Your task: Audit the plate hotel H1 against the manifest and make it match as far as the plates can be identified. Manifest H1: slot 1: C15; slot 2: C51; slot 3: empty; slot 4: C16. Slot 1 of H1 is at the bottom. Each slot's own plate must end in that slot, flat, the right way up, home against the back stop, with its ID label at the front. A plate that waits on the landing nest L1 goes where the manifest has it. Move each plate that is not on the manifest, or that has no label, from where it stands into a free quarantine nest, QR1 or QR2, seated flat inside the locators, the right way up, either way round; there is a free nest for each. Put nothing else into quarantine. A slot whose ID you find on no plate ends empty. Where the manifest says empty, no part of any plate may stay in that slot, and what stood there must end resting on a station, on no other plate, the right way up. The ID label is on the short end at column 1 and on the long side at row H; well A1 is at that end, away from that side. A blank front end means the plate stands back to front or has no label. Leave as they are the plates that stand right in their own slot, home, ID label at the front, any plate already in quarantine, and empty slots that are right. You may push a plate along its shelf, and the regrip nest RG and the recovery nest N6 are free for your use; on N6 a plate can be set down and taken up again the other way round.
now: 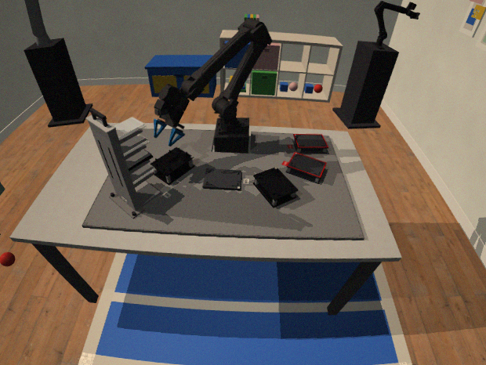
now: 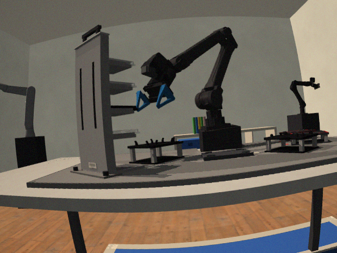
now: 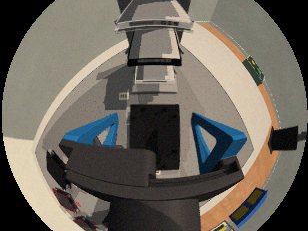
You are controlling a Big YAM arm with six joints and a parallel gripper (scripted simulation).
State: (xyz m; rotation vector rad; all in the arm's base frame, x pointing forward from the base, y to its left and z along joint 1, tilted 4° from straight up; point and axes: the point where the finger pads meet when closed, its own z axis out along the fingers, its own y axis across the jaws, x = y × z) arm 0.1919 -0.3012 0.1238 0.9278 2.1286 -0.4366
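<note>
The plate hotel H1 (image 1: 117,164) stands at the left of the mat, also in the exterior view (image 2: 92,103). A thin dark plate (image 2: 123,107) lies on its second shelf from the bottom; the other shelves hold clear plates. My gripper (image 2: 153,101) is open, with its blue fingers at that shelf's height, right at the plate's front end. In the wrist view the raised black nest lies below, between the spread fingers. I cannot read any label. Nothing is held.
A raised black nest (image 1: 172,163) stands just in front of the hotel, below the gripper. A flat dark nest (image 1: 223,178) and another raised nest (image 1: 274,185) sit mid-mat. Two red-edged nests (image 1: 310,141) (image 1: 306,164) stand at the right. The arm's base (image 1: 231,135) is behind.
</note>
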